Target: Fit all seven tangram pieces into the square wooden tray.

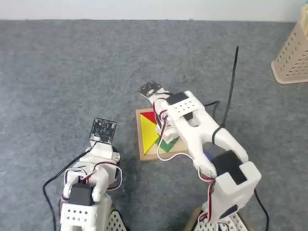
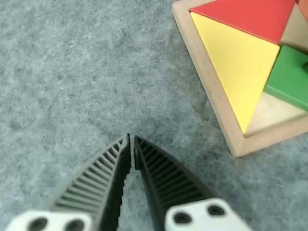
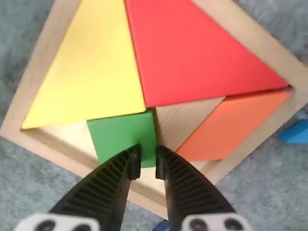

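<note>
The square wooden tray (image 1: 142, 144) lies mid-table. In it lie a yellow triangle (image 3: 91, 77), a red triangle (image 3: 192, 53), a green square (image 3: 122, 137) and an orange parallelogram (image 3: 231, 125), with bare wood between them. My right gripper (image 3: 147, 156) hangs over the tray, its fingers a narrow gap apart above the green square's corner. The right arm (image 1: 192, 120) covers much of the tray from above. My left gripper (image 2: 131, 140) is shut and empty, low over the carpet beside the tray's rim (image 2: 207, 82).
A blue piece (image 3: 294, 132) lies on the carpet just outside the tray. A beige perforated basket (image 1: 293, 53) stands at the far right. Grey carpet stretches open to the left and back.
</note>
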`<state>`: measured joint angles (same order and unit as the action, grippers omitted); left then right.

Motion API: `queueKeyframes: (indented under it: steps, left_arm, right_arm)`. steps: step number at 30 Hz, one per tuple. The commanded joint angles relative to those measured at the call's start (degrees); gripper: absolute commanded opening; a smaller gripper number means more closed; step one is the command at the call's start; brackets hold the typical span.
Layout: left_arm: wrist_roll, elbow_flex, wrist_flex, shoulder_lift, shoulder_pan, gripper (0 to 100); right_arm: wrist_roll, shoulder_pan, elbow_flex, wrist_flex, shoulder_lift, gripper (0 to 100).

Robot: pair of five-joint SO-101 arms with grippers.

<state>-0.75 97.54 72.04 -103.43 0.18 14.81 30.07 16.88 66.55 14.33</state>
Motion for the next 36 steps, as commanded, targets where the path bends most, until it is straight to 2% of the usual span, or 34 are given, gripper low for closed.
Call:
queueKeyframes:
  steps: [1,10,20,26,33,36]
  left_arm:
    - [0.4,-1.0,0.4,-1.1,-0.4,1]
    - [0.4,-1.0,0.4,-1.1,-0.4,1]
    - [0.4,-1.0,0.4,-1.1,-0.4,1]
    - [0.4,-1.0,0.4,-1.1,-0.4,1]
    - [0.4,-1.0,0.4,-1.1,-0.4,1]
    - [0.4,-1.0,0.4,-1.1,-0.4,1]
  right_arm:
    - [-0.1,-2.5,-3.3,-1.5,1.9,6.5]
    - [-5.4,-2.5,-3.2,-5.3,-0.3,6.5]
    - [-5.8,-3.4,10.2,-9.2,-21.5,6.9]
    - [-5.8,-6.6,12.6,-9.1,-25.1,7.0]
    - [-10.4,-16.8,2.6,-5.9,-19.8,7.2]
    - [-10.7,-18.3,-6.6,-0.7,-13.7,12.5]
